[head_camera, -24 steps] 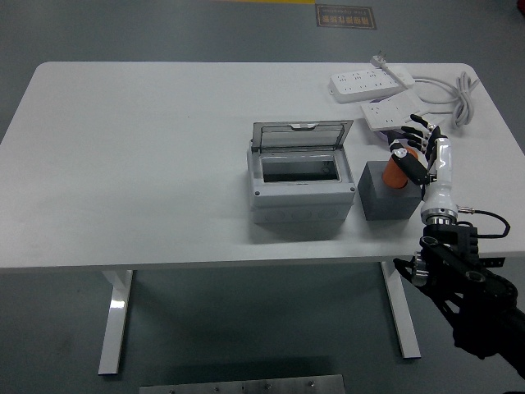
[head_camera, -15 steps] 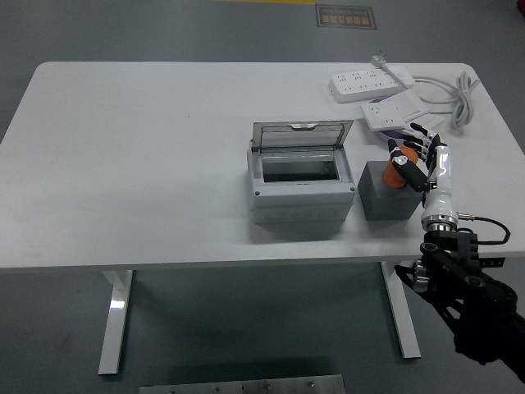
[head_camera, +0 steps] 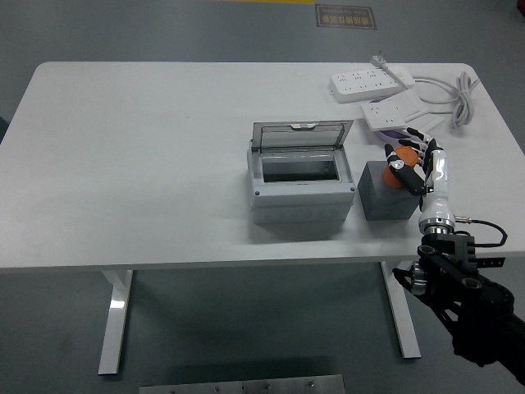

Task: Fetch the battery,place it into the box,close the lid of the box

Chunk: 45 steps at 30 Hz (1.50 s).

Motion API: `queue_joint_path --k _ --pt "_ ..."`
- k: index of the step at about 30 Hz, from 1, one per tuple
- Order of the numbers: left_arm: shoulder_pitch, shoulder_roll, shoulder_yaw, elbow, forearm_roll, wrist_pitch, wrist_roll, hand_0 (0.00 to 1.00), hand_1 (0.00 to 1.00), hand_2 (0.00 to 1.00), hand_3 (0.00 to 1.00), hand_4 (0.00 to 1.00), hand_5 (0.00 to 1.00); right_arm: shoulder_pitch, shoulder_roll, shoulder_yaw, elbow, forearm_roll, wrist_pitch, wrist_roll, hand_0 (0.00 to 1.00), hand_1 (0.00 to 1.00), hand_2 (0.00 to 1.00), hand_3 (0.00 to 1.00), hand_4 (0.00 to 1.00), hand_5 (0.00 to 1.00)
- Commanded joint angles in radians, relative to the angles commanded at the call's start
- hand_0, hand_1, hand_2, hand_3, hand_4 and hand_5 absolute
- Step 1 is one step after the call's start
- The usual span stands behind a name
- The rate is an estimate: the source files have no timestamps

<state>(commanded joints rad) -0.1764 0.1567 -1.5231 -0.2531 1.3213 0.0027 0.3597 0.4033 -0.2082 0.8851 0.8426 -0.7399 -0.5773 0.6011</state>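
the white rectangular table (head_camera: 148, 156) carries all items on its right half. leftmost of them is a light grey plastic enclosure box (head_camera: 297, 190), standing upright near the table's middle. its smoky transparent hinged lid (head_camera: 302, 135) is raised and leans back at the far side, leaving the top open. the interior visible through the opening appears dark, and no item can be made out inside it.

just beside the box on its right stands a dark grey square block (head_camera: 387, 199), apart from the box by a narrow gap. an orange cylindrical battery (head_camera: 400, 167) sits at the block's far right top, outside the box.

the right hand (head_camera: 413, 160), black-fingered with a white forearm shell, reaches in from the lower right corner, forearm running from near to far along the block's right side. its fingers (head_camera: 409, 177) are curled around the orange battery, clamped on it from the right; whether the battery is lifted clear of the block or resting on it cannot be told.

further right and farther back lie two white power strips (head_camera: 371, 81) with a coiled white cable (head_camera: 459, 97), near the table's far right corner. the nearer strip lies just beyond the hand's fingertips.
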Motion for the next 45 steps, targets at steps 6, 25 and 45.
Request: queue_joint_path --k 6,25,45 --pt "0.0 -0.001 -0.002 0.0 0.003 -0.001 0.0 0.584 0.705 0.622 0.597 0.671 0.137 0.003 0.003 -0.012 0.006 -0.004 -0.009 -0.005 0.67 0.678 0.644 0.747 0.732 0.16" --pt "-0.003 -0.001 -0.015 -0.001 0.03 -0.007 0.004 0.577 0.706 0.622 0.596 0.671 0.137 -0.002 0.014 -0.04 -0.009 0.008 -0.013 -0.01 0.656 0.663 0.624 0.687 0.556 0.029" --pt "-0.005 -0.003 -0.02 -0.003 0.041 -0.01 0.009 0.574 0.707 0.624 0.596 0.669 0.136 0.004 0.014 -0.048 0.001 0.027 -0.038 -0.021 0.625 0.518 0.53 0.567 0.528 0.033"
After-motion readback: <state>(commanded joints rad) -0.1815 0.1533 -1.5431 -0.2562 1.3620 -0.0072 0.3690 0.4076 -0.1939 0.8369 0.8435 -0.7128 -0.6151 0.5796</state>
